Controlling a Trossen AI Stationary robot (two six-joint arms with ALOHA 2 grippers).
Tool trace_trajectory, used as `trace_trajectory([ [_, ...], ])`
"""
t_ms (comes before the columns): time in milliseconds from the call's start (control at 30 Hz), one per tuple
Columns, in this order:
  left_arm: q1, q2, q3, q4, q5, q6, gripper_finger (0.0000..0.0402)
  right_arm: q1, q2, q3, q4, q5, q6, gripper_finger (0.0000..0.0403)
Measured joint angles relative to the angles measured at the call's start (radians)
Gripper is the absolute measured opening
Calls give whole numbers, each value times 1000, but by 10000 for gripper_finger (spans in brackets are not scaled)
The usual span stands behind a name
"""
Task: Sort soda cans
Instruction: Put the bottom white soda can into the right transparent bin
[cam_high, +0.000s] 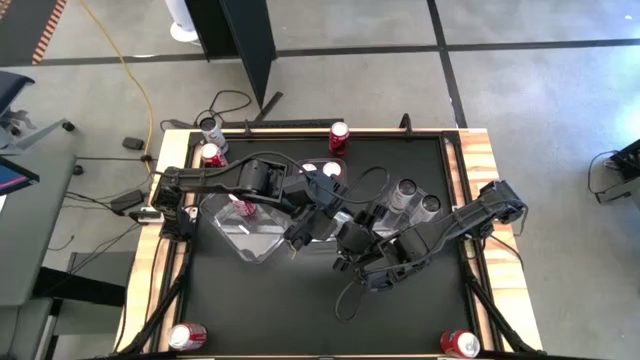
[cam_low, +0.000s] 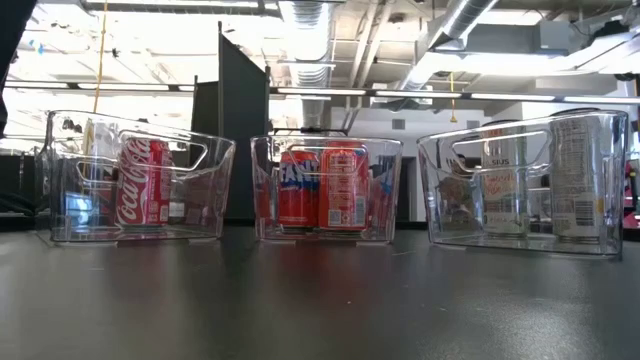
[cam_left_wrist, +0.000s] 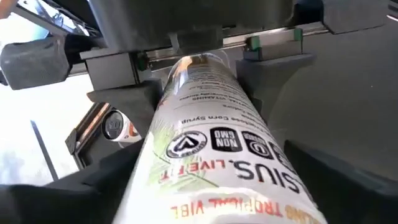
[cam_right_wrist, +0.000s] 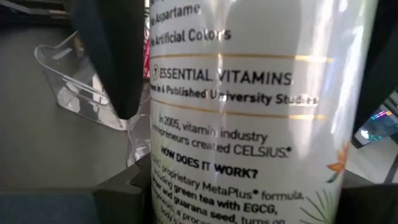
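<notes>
Centrally, both arms crowd one white can (cam_right_wrist: 249, 112): right fingers (cam_right_wrist: 348, 155) gripping, left fingers (cam_left_wrist: 124, 93) parted around it.

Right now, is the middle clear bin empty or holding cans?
Holding cans: the low view shows two orange cans standing upright inside the middle bin.
</notes>
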Motion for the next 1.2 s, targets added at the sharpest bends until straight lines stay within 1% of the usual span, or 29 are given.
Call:
trace_trajectory([
  [67, 3, 0, 0, 2, -1, -4, 379, 0, 0, 0, 2, 2, 1, 239],
  [133, 5, 0, 0, -6, -12, -12, 391, 0, 0, 0, 2, 6, 1, 239],
  [233, 7, -4, 0, -46, -68, -18, 396, 2, 0, 0, 1, 6, 2, 239],
  [333, 17, -18, 0, -75, -91, -47, 397, 7, 0, 0, 2, 16, 7, 238],
  [467, 39, -68, 0, -85, -87, -95, 398, 13, 0, 0, -14, 17, 37, 239],
  [633, 62, -143, 0, -78, -21, -130, 399, 28, 0, 0, -85, 41, 132, 239],
  [733, 74, -184, 0, -70, 11, -151, 399, 50, 0, 0, -149, 85, 230, 238],
  [867, 92, -214, 0, -37, 71, -158, 399, 88, -2, -21, -242, 141, 411, 239],
  [1000, 117, -212, 0, -13, 108, -159, 399, 121, -1, -87, -354, 159, 659, 239],
  [1200, 181, -187, 0, -2, 168, -157, 400, 147, -1, -226, -459, 218, 1028, 239],
])
